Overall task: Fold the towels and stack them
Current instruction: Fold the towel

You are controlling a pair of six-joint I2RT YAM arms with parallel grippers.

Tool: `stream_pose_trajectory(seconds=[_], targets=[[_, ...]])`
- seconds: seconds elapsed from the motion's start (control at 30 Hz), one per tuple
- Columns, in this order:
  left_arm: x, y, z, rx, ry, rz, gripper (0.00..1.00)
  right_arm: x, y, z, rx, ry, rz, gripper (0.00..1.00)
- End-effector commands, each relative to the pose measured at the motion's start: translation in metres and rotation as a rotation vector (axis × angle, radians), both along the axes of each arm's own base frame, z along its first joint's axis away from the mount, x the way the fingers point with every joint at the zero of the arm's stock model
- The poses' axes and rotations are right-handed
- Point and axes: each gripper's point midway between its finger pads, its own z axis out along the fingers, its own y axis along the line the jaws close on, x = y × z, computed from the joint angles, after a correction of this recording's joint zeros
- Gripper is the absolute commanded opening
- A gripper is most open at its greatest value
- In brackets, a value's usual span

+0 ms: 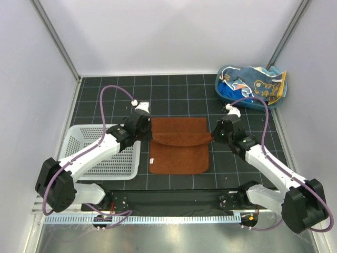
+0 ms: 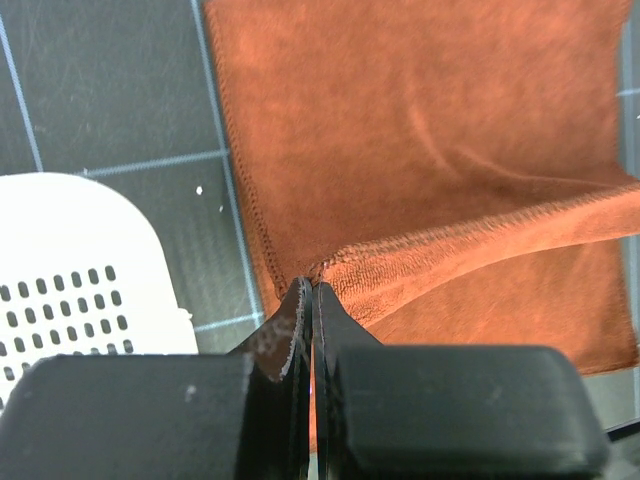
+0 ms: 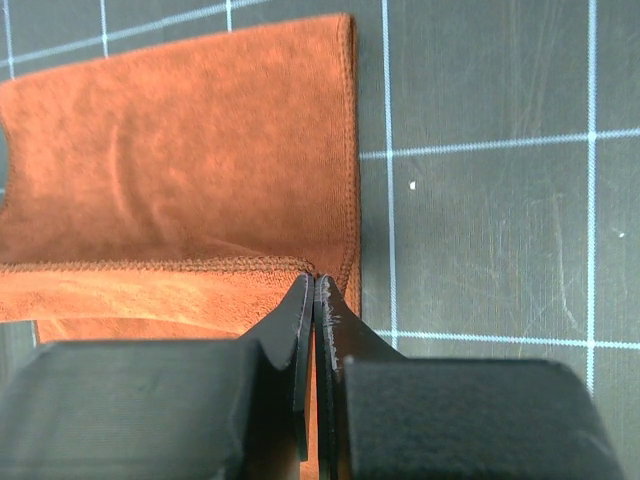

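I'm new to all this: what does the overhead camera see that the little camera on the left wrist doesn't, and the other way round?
Only overhead: both white arms whole, the right gripper at the lifted edge of the rust-brown terry towel, and a blue plastic tub of crumpled patterned cloths at the far right. Only left wrist: the left gripper close up, its black fingers shut on that edge's corner, the hem stitching clear. Both: the towel, the white mesh basket, the black gridded mat.
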Motion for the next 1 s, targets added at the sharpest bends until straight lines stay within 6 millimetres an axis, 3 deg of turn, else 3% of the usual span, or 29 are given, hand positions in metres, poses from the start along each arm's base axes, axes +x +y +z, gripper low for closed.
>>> stream_pose_trajectory(seconds=[0.0, 0.4, 0.77, 0.97], targets=[[-0.004, 0.008, -0.009, 0.051, 0.027, 0.022, 0.01, -0.005, 0.003, -0.008, 0.0, 0.015, 0.024, 0.01], [-0.02, 0.011, -0.043, 0.156, 0.126, -0.007, 0.02, -0.017, 0.005, -0.043, -0.002, 0.116, 0.042, 0.01], [-0.024, 0.021, -0.064, 0.238, 0.178, 0.016, 0.02, -0.019, 0.008, -0.049, 0.002, 0.137, 0.055, 0.01], [-0.028, 0.019, -0.061, 0.216, 0.182, 0.005, 0.01, -0.021, 0.005, -0.047, -0.008, 0.133, 0.041, 0.01]])
